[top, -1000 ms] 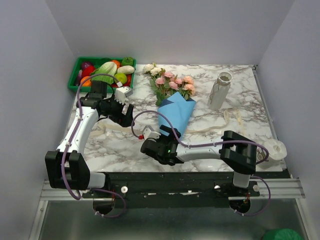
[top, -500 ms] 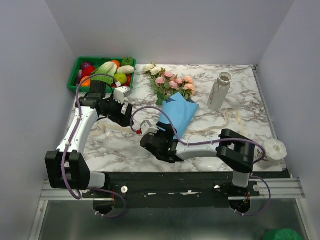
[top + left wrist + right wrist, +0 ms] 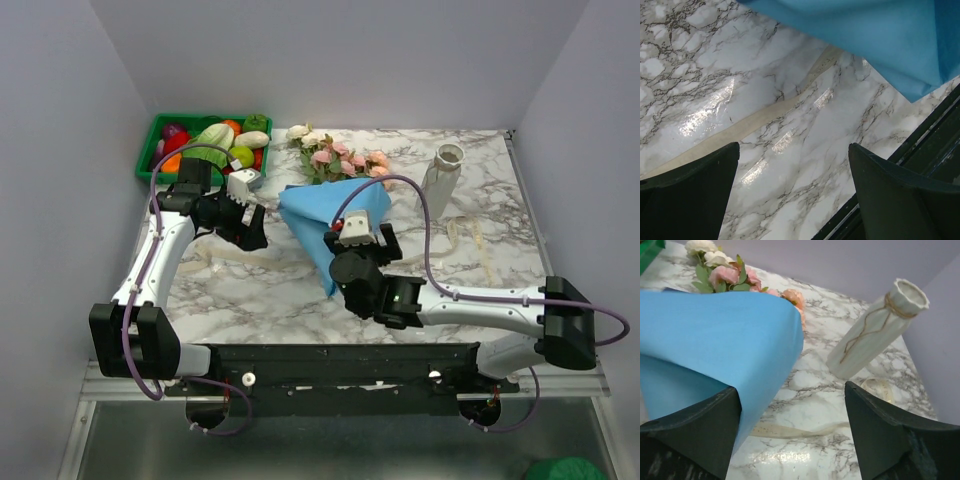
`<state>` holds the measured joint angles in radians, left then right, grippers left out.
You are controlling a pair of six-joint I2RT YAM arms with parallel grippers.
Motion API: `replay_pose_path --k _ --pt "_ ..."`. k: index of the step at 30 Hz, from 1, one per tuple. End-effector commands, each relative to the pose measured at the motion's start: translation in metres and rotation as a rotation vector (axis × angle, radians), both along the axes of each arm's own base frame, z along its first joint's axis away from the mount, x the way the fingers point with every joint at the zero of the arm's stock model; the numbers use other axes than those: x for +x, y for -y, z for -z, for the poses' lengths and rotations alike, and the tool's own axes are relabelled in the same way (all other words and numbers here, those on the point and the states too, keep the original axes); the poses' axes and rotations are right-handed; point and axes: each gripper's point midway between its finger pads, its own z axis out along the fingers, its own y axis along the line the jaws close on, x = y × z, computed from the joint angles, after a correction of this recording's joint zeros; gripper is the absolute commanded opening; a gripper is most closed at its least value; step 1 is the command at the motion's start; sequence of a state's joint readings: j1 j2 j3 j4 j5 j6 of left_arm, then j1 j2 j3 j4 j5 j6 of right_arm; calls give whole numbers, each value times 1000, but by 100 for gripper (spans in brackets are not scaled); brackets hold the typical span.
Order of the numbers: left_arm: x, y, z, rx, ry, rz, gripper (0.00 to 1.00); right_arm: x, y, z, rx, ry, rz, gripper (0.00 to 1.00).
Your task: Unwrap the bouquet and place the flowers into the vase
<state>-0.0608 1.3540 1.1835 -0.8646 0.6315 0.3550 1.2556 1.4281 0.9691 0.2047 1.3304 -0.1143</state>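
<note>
bouquet: pink, peach and cream artificial roses (image 3: pixel 335 160) in a sheet of blue paper (image 3: pixel 312 225), lying mid-table, heads toward the far wall, paper's point toward the near edge
blue paper: loose and billowed, not tied; one rounded fold stands up off the marble; rose heads and dark leaves stick out past its far edge
ribbon: flat beige ribbon (image 3: pixel 765 117) is off the paper, slack on the table; one length left of the paper, another right of it running toward the vase
vase: slim pale beige bottle-shaped vase (image 3: pixel 875 335), twine round its neck, upright at far right, well apart from the roses, no stems in it
right gripper (image 3: pixel 790 390): fingers spread wide, nothing clamped; sits at the paper's near-right side, raised fold lies against its left finger, right finger over bare marble
left gripper (image 3: pixel 793 147): fingers wide, empty; above the ribbon left of the paper, paper edge near but apart
table: white-grey marble-pattern table top (image 3: pixel 500 262)
crate: green plastic crate (image 3: pixel 148 150) of toy vegetables, far-left corner, near the cream rose heads
</note>
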Motion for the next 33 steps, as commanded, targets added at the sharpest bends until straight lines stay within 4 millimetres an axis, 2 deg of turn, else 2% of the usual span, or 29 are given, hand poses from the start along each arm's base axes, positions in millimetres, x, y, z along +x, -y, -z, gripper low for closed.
replay_pose_path --k 1,2,3,4,5,6,8,9,11,16,17,18,20,21,23,24,26,27,28,29,30,32,33 --pt "1 2 -10 -22 14 7 99 -23 33 18 65 -24 72 98" --pt "1 4 -12 -30 14 7 99 -27 30 20 265 -28 82 100" --pt "2 5 -12 -30 14 9 99 -38 54 34 146 -100 95 100" --pt "4 6 -13 -34 14 9 99 -42 54 26 222 -124 109 100" --pt "4 8 -13 -38 11 14 99 -46 51 33 399 -142 152 100" --pt "6 11 -12 -41 6 17 99 -55 74 44 271 -184 202 100" --pt "8 15 -12 -41 5 21 99 -66 75 41 306 -187 244 100" --pt "8 21 -8 -37 -2 34 99 -68 71 42 295 -192 231 100" --pt "9 29 -5 -27 -3 50 99 -79 64 38 379 -210 199 100" --pt "18 55 11 -8 -29 90 99 -83 69 -3 515 -184 135 100" --pt "20 60 13 -6 -38 94 99 -83 80 -17 577 -169 125 100" --pt "23 64 22 7 -63 104 99 -83 87 -23 609 -162 120 100" --pt "28 74 21 28 -56 127 99 -85 109 -44 724 -136 105 100" --pt "33 76 28 38 -71 129 99 -85 117 -48 754 -130 100 100" --pt "48 80 25 58 -44 119 99 -85 128 -56 749 -110 82 100" --pt "55 82 33 68 -61 114 99 -85 134 -62 766 -100 75 100" --pt "75 85 29 78 -36 102 99 -85 139 -68 758 -89 69 100" --pt "80 86 43 91 -75 98 99 -85 145 -72 756 -84 68 100" --pt "91 89 38 85 -60 96 99 -86 148 -78 774 -81 64 100" --pt "96 91 41 87 -71 97 99 -86 150 -82 784 -75 62 100" --pt "97 94 59 91 -127 105 99 -85 152 -85 784 -69 58 100" --pt "108 100 58 74 -147 102 99 -84 157 -95 782 -39 43 100" --pt "109 102 72 79 -187 103 99 -83 154 -101 760 -27 24 100"
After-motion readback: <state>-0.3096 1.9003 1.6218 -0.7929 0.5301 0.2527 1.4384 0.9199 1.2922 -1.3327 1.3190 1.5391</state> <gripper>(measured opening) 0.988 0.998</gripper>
